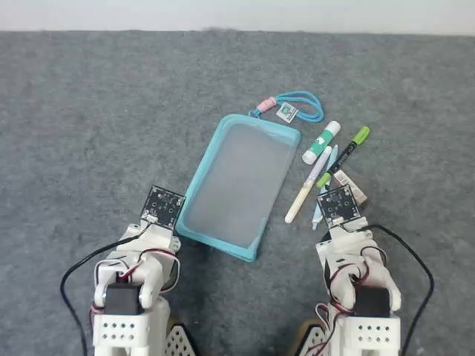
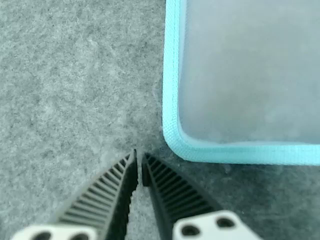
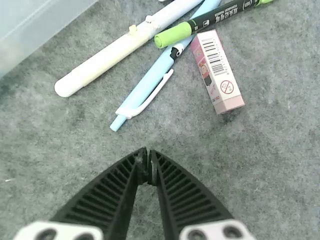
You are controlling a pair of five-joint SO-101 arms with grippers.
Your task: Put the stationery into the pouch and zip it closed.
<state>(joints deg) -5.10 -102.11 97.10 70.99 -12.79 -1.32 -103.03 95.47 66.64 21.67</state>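
Board on left wrist (image 1: 163, 206) covers the left gripper (image 2: 139, 162) from above. Up close its jaws are clenched on nothing, over grey carpet (image 1: 89, 111), just off the pouch (image 1: 239, 184) at its near left corner. The left wrist view cuts the pouch off past that corner. Pouch: one, lying flat and slanted, frosted see-through body, teal edging, looks empty; can't tell whether the zip is open. Blue cord (image 1: 304, 107) with a pink bead and small tag (image 1: 287, 112) sits at the pouch's far end.

Right of the pouch, all outside it, five stationery pieces:
- one cream pen (image 1: 306, 187), nearest the pouch
- one white-and-green stick (image 1: 320, 142)
- one light-blue pen (image 3: 145, 92)
- one black marker (image 1: 344, 156) with green caps
- one pink boxed eraser (image 3: 217, 70), farthest from the pouch

Board on right wrist (image 1: 340, 205) hides part of the light-blue pen and eraser from above. Cream pen and marker run out of the right wrist view. Right gripper (image 3: 148, 162) pinched together, holding nothing, near the pen tips, well right of the pouch.
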